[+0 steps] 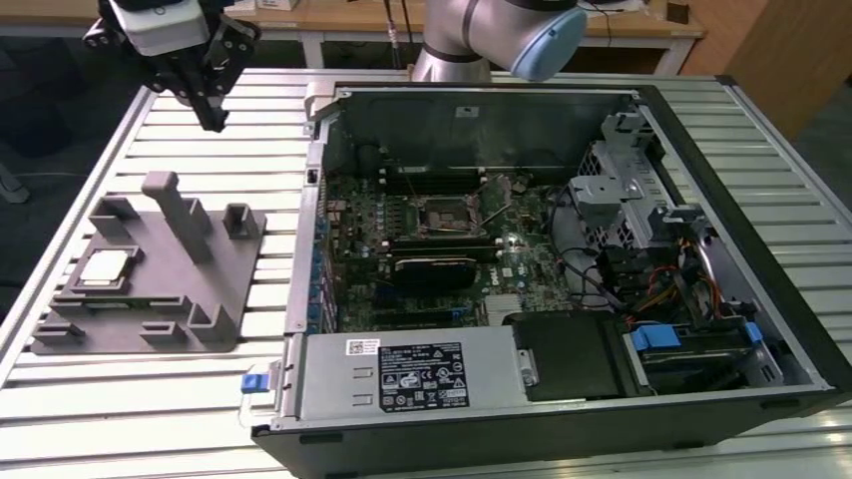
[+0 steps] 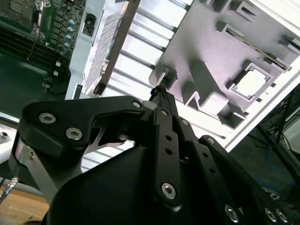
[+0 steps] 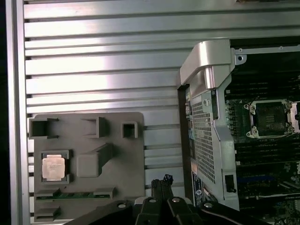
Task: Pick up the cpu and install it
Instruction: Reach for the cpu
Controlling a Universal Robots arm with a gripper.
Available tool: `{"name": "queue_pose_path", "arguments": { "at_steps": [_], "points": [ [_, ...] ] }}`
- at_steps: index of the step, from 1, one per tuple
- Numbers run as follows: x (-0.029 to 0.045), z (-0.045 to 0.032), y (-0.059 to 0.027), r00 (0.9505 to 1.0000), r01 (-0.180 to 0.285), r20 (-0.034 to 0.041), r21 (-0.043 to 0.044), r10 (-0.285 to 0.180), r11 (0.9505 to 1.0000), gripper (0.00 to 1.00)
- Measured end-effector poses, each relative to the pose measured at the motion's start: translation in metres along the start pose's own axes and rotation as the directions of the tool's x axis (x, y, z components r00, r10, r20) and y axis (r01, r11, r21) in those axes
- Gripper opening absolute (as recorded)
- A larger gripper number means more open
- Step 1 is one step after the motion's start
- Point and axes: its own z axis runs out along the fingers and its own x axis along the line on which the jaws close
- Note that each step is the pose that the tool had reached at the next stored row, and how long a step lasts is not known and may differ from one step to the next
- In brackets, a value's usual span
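One cpu (image 1: 106, 267), markings illegible, in grey tray (image 1: 237, 274); tool (image 1: 213, 122) apart.

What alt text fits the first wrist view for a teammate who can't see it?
The small square silver-grey cpu lies untouched in a pocket of the grey plastic tray on the slatted metal table. The black tool, shut and empty, shows between the tray and the open computer case, whose black square motherboard socket is in view.

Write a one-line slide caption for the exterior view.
Gripper hovers shut above the table, the chip resting in its grey tray beside the open computer case.
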Motion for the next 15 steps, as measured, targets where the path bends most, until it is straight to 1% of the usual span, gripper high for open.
{"name": "queue_pose_path", "arguments": {
  "at_steps": [9,15],
  "points": [
    [0.0145,0.001,-0.0012,1.0,0.0,0.0,-0.0001,0.0,1.0,0.11],
    [0.0242,0.0038,-0.0021,1.0,0.0,0.0,0.0,0.0,1.0,0.11]
  ]
}}
